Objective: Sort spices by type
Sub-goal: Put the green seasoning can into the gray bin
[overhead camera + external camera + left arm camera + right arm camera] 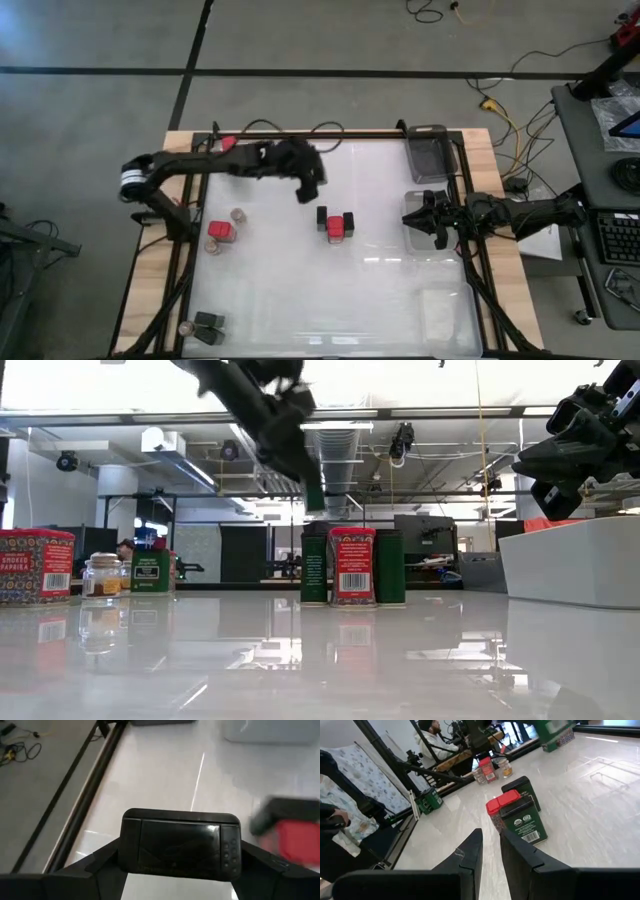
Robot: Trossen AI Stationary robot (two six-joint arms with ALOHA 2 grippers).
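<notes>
Left end effector [310,190], upper centre of the high view, clamps a dark rectangular spice tin [181,844] above the glossy white worktop [390,290]. Right end effector [415,218] (centre right) has fingers together, empty.

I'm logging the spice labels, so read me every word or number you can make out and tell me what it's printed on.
"SMOKED PAPRIKA": on the red tin at the table's left edge in the low view.
Red-labelled tin in the middle group: print too small to read.
Green tin with a barcode and a round seal, right wrist view: text too small to read.
Small jar, dark tin held in the left gripper: nothing legible.
</notes>
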